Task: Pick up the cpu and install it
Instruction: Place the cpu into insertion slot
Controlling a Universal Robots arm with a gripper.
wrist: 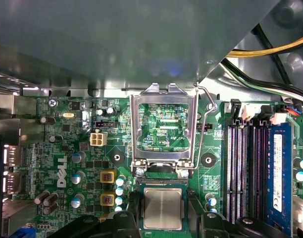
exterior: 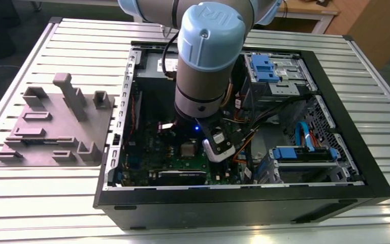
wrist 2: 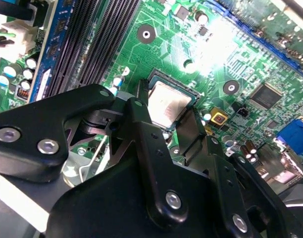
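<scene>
The cpu, a small silvery square chip, lies in the socket of the green motherboard inside the open computer case. It also appears as the cpu and, in the exterior view, as the cpu just below the arm. My gripper is down over it. The black fingers stand against two opposite sides of the chip, shut on it. The metal socket frame is swung up and open beside the socket, with its lever raised.
Memory slots and a blue slot run beside the socket. Yellow and black cables hang near the case wall. Drive cages with blue clips fill the case toward the exterior view's right. A grey fixture plate lies outside on the slatted table.
</scene>
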